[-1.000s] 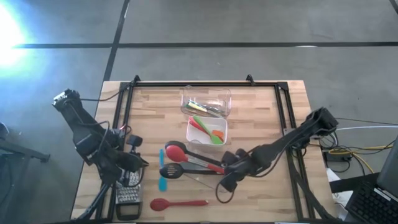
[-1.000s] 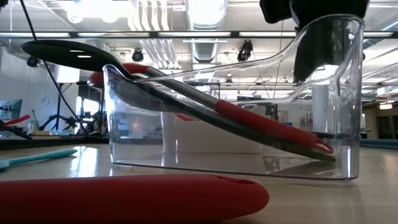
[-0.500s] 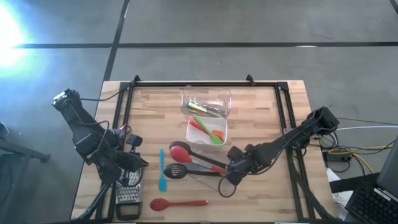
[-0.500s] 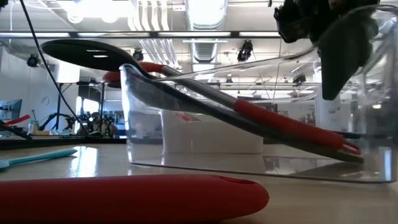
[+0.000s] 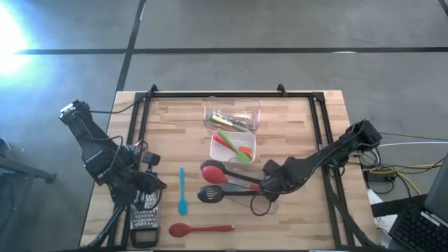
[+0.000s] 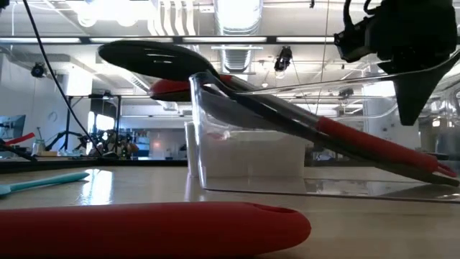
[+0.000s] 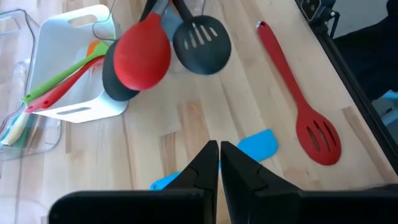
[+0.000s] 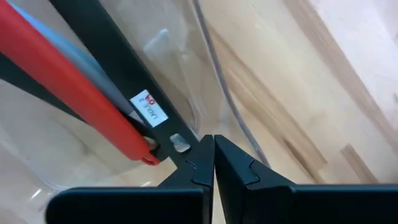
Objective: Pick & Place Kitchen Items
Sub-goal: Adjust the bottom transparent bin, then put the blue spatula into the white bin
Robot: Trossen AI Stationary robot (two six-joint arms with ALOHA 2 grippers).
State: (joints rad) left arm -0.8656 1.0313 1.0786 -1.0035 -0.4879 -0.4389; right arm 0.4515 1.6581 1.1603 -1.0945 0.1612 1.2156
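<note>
A clear plastic tub (image 5: pixel 260 207) (image 6: pixel 215 144) sits on its base right of the table's middle. It holds a black ladle (image 7: pixel 118 87), a red spoon (image 5: pixel 213 171) (image 7: pixel 143 53) and a black slotted spoon (image 5: pixel 210 194) (image 7: pixel 200 38); their heads stick out over its left end. My right gripper (image 5: pixel 268 187) (image 8: pixel 213 149) is shut inside the tub's right end. A teal spatula (image 5: pixel 182 192) (image 7: pixel 258 144) and a red slotted spoon (image 5: pixel 199 229) (image 7: pixel 298 102) lie flat on the wood. My left gripper (image 5: pixel 159 183) (image 7: pixel 219 149) hangs shut at the left, touching nothing. My right gripper reaches inside the tub's right end, beside the utensils' handle ends, with both fingers inside the tub. The fingers (image 6: pixel 413 90) come from above, pointing down. The tub stays with its base on the table.
A steel box grater (image 5: pixel 143 217) lies near the table's near left corner under the left arm. A clear tub of small green tools (image 5: pixel 232 115) and a white tub with green, red and orange tools (image 5: pixel 233 147) (image 7: pixel 74 62) stand toward the far edge. A black frame rims the table.
My right gripper has drawn the clear tub toward the table's right edge, sliding it along the wood with the ladle and spoons riding inside. The teal spatula, earlier beside the utensil heads, now lies apart from them.
</note>
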